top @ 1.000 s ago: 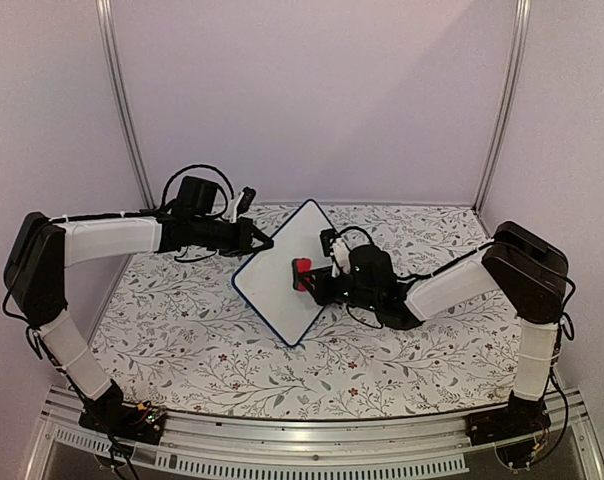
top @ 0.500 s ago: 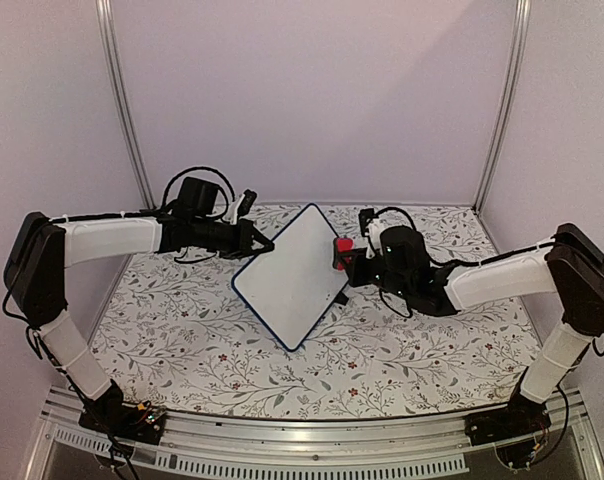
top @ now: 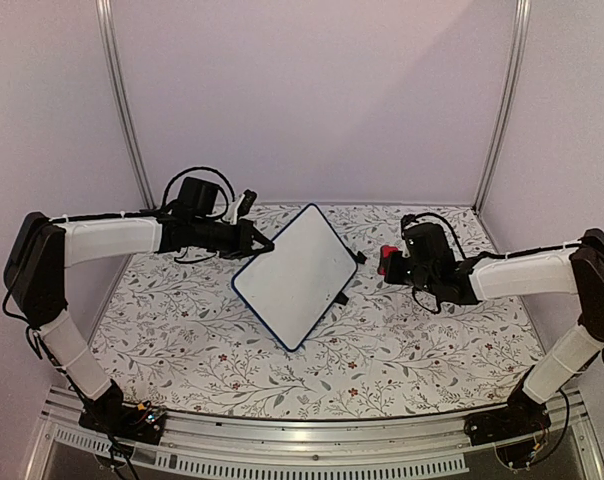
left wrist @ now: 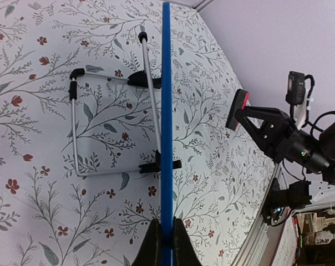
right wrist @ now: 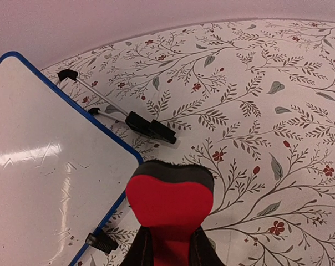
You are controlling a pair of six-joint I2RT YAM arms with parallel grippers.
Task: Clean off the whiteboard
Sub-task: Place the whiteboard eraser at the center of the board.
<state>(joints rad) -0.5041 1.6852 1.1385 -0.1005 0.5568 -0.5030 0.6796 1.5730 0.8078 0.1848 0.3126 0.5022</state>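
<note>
Smoothly glossy, blue-framed whiteboard

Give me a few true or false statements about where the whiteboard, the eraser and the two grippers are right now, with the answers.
1. The red eraser is pressed against the whiteboard. False: it is held off to the board's right, apart from it.
2. The left gripper is clamped on the board's blue frame. True.
3. The board's face carries bold handwritten text. False: it looks blank, with only faint smears and glare.
4. The right gripper holds the eraser. True.
5. The board lies flat. False: it stands tilted, propped on its wire stand.
</note>
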